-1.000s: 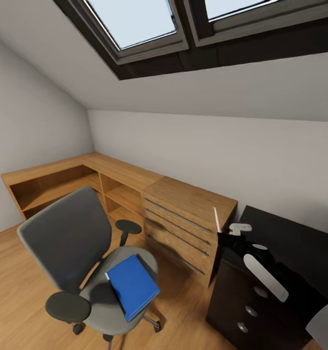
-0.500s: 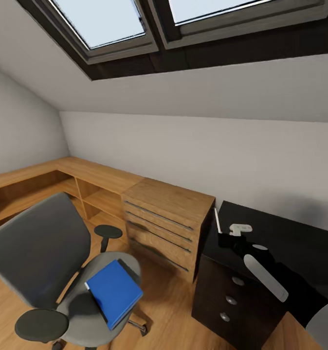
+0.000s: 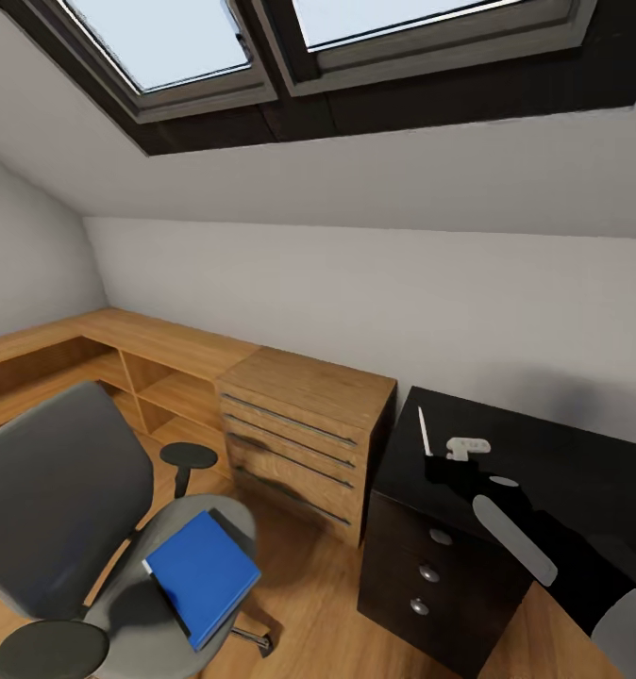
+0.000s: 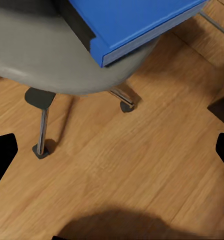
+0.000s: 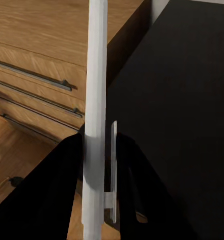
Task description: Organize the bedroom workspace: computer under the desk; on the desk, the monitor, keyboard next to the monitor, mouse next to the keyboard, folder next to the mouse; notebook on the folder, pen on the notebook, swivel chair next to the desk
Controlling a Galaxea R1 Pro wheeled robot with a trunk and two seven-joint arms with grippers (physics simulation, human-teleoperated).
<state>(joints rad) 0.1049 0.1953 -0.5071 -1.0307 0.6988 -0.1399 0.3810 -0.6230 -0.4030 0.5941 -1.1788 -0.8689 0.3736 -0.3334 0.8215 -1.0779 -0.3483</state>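
We saw our right end effector [image 5: 99, 150] pinching the pen [image 5: 95, 90] upright above the black surface [image 3: 544, 453]. The folder [image 3: 200, 573] lay on the swivel chair [image 3: 63, 500]. We saw our left end effector open and empty.

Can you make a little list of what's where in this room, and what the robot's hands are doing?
folder: lying on the swivel chair seat
pen: pinched in the right hand, above the desk edge
left hand: fingers apart over the wood floor by the chair's legs, holding nothing
beside desk: wooden drawer unit
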